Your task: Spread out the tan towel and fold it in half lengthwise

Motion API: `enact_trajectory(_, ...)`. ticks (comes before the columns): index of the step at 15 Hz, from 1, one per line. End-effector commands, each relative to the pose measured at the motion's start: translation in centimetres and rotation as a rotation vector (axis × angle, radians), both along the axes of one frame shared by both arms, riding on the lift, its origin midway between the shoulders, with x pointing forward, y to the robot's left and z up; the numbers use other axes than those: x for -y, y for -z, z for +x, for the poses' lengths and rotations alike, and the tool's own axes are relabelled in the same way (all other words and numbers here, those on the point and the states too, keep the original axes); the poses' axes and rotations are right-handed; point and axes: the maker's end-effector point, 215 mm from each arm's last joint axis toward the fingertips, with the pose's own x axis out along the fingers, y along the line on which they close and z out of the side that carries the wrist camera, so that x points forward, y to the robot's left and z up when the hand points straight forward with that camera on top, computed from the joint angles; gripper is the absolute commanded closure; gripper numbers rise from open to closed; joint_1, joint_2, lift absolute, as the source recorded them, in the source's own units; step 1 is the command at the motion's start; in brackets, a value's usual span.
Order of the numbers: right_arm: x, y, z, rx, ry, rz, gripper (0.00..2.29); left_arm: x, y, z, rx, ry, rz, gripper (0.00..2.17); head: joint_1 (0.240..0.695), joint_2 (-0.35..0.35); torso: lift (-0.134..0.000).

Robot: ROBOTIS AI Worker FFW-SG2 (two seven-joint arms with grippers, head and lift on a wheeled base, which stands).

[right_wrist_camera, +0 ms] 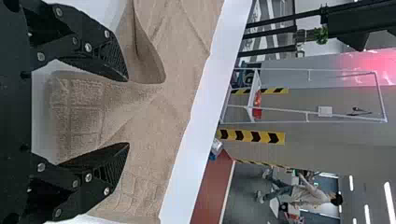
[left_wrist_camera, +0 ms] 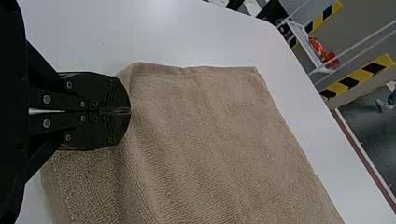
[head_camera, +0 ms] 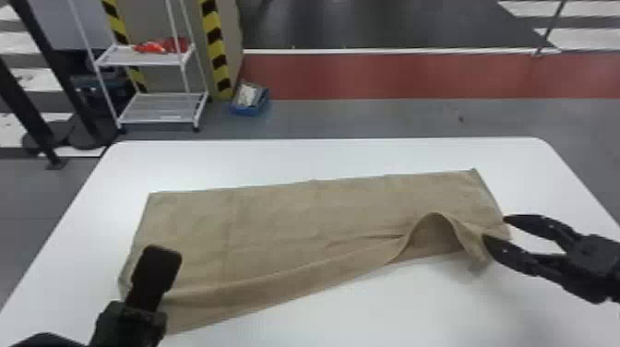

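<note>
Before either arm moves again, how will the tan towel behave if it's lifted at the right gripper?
The tan towel will probably sag like limp cloth: it already droops into a loose arch beside the right gripper. Its coarse terry weave suggests decent grip, and the overlapping layers might slide apart.

Just beyond the left tool [head_camera: 163, 258] and around the tips of the right tool [head_camera: 495, 229], we see the tan towel [head_camera: 300, 212] as matt cloth, its looped pile rough and finely ribbed, with flatter woven bands near the right tool. Beneath both tools, we find the surface [head_camera: 350, 314] smooth, with a soft sheen. Both tools look matt black, with shiny metal screw heads [left_wrist_camera: 46, 99]; we see fine ridges on the right tool's inner finger faces [right_wrist_camera: 114, 164].
</note>
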Motion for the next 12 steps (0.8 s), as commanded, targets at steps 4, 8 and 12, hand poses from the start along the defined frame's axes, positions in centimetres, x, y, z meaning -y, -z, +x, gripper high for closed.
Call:
enact_trajectory(4,0.2,2.8,-5.8,0.051,-0.015,-0.012,0.24,0.3,0.4,-0.1,-0.009,0.007,-0.002,1.91,0.695,-0.005,-0.128)
enact_trajectory(8,0.8,5.7,-5.8,0.091,0.024,-0.040,0.28,0.7,0.6,-0.2,-0.012,0.014,-0.004,1.91,0.695,-0.014,-0.128)
enact_trajectory(12,0.6,7.2,-4.5,0.099,0.043,-0.033,0.29,0.7,0.7,-0.5,-0.016,0.014,-0.002,1.91,0.695,-0.024,-0.128)
